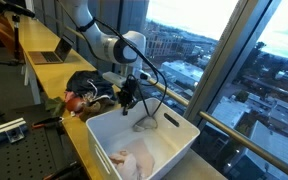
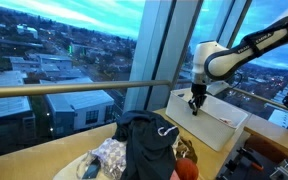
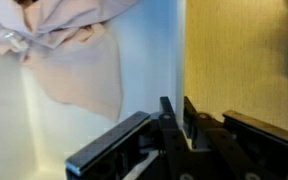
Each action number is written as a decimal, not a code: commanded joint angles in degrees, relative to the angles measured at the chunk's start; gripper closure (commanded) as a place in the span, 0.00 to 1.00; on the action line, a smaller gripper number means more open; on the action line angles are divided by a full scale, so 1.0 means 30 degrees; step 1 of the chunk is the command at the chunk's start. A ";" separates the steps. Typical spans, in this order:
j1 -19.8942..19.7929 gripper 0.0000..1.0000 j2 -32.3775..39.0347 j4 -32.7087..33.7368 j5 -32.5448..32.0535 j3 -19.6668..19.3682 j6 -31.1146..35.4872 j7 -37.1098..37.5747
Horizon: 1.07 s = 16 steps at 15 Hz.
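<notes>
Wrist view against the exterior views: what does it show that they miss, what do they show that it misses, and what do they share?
Only the wrist view: the gripper from close up, its jaws nearly together with the bin's wall between them. Only the exterior views: the arm, the pile of clothes, the laptop and the city beyond the windows. Shared: the white bin and, in an exterior view, the pink cloth lying in it.

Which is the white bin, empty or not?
Not empty: a pale pink cloth lies crumpled inside the white bin.
</notes>
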 commanded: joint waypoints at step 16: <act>-0.2880 0.00 -0.4224 -0.1820 -0.2486 -0.0774 0.0403 -0.1439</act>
